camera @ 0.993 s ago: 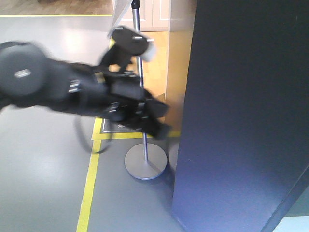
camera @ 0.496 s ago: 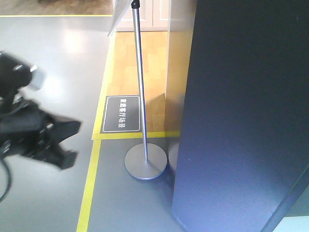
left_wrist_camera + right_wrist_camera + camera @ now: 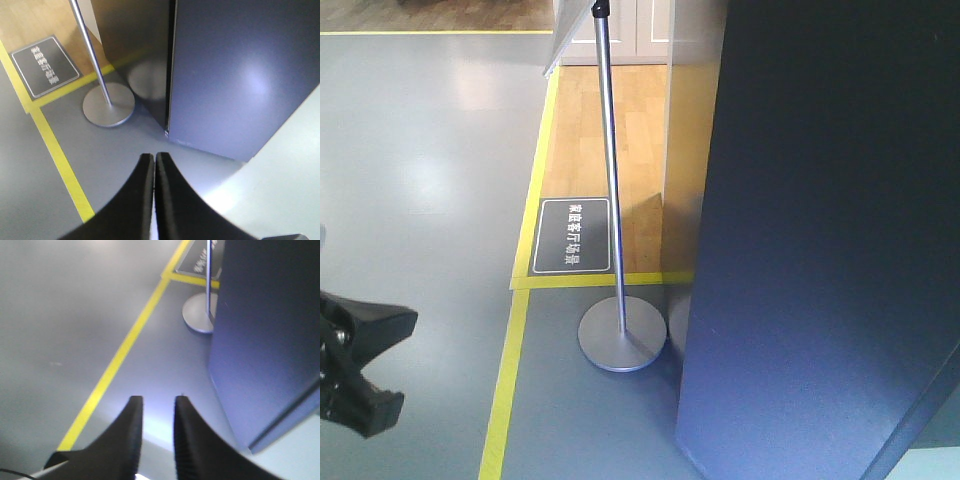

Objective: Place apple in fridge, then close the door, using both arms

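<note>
The apple is not in view. The fridge (image 3: 820, 240) fills the right of the front view as a tall dark grey-blue body. Only its outside shows, with no white inside; it also shows in the left wrist view (image 3: 240, 75) and the right wrist view (image 3: 265, 325). My left gripper (image 3: 154, 156) is shut and empty, hanging over the grey floor before the fridge's lower corner. My right gripper (image 3: 158, 399) is open by a narrow gap and empty, over the floor left of the fridge. A black gripper end (image 3: 360, 365) shows at the front view's lower left edge; I cannot tell which arm's.
A metal pole on a round base (image 3: 622, 335) stands just left of the fridge. A yellow tape line (image 3: 505, 380) lies on the grey floor and a dark floor sign (image 3: 572, 235) on the wood floor. A pale surface (image 3: 285, 190) lies at the lower right.
The black arm has swept from in front of the pole to the left and down. Only its gripper end remains, at the lower left edge.
</note>
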Controlling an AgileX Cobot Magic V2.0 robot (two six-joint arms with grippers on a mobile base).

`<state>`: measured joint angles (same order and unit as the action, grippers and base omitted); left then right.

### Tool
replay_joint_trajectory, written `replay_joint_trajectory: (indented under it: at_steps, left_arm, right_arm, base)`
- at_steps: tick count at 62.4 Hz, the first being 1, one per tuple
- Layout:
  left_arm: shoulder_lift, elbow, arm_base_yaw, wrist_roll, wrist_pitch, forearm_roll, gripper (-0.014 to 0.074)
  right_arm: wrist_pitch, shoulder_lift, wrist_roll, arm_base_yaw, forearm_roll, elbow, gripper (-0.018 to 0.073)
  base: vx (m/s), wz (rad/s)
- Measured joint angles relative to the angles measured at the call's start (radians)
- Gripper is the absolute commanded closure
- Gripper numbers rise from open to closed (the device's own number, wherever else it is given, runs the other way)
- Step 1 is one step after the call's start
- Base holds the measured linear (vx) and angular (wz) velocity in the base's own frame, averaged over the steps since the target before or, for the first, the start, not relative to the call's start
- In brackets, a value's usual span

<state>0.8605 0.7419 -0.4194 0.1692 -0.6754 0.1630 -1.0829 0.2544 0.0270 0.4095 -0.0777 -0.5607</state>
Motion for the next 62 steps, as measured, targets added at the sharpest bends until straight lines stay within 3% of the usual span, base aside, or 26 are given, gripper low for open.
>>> replay_joint_trajectory:
  at_steps: [8,26,40,49,62]
  left_arm:
    - [-0.001,0.000,0.000,-0.001,-0.020,0.000,0.0603]
    - [-0.001,0.000,0.000,-0.001,-0.021,0.000,0.0603]
    - [-0.001,0.000,0.000,-0.001,-0.021,-0.001,0.0603]
    - [-0.001,0.000,0.000,-0.001,-0.021,-0.001,0.0603]
    - [-0.001,0.000,0.000,-0.001,-0.021,-0.001,0.0603]
  right_arm:
    - [0.034,0.098,0.002,0.000,0.039,0.000,0.0571]
    - [0.255,0.346,0.032,0.000,0.167,0.000,0.0569]
    - [0.377,0.509,0.216,-0.011,0.357,-0.048,0.0566]
    - [0.455,0.562,0.315,-0.086,0.458,-0.097,0.0564]
    - [0.546,0.637,0.326,-0.248,0.466,-0.167,0.0564]
  base:
    - [0.00,0.00]
    - [0.00,0.00]
    - [0.00,0.00]
    - [0.00,0.00]
    - [0.00,0.00]
